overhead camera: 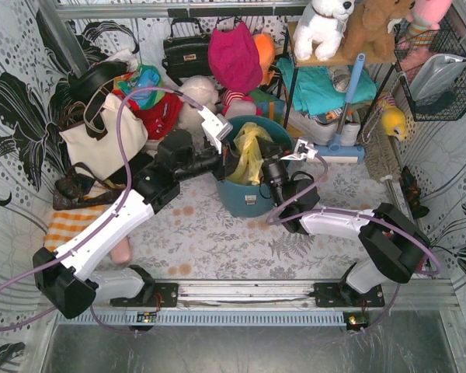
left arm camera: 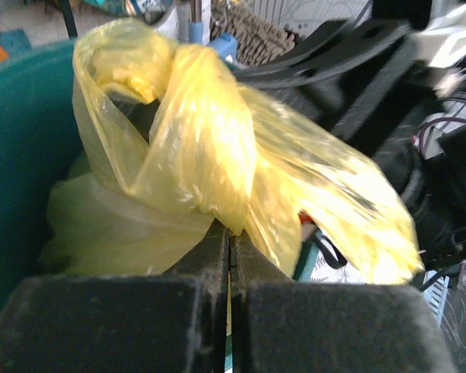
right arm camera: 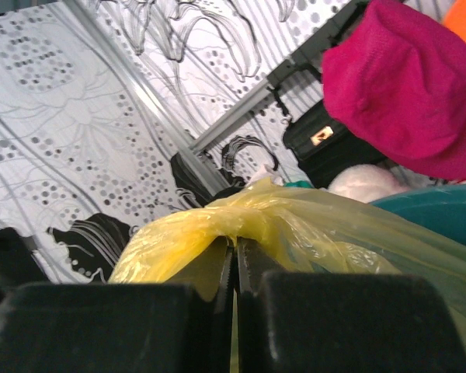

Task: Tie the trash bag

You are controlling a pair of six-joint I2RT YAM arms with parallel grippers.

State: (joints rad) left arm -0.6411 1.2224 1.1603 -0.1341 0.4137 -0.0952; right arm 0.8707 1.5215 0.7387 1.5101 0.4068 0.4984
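Bag [overhead camera: 248, 149] sits in the teal bin [overhead camera: 242, 199], mid-surface [overhead camera: 217, 241], between the two arms. Its body is down inside the bin and its gathered top stands above the rim. Left hand [left arm camera: 230, 260]: jaws shut, a fold of yellow film pinched between them. Right hand [right arm camera: 234, 268]: jaws shut too, biting another fold of the same film. Handling, as judged: very thin, soft and crinkly, near weightless at the top, with no stiffness to hold a shape. It is likely slick under the pads and liable to tear or stretch if yanked. Best hold is on bunched film, several layers thick, close to the free ends of each flap rather than on a single sheet. Orientation: mouth upward, body upright in the bin. From above, the raised film reads as one twisted band with its long axis running far to near across the bin opening. In the left wrist view two flaps seem crossed, one lapping over the other in a loose loop. Whether that crossing is snug cannot be told.
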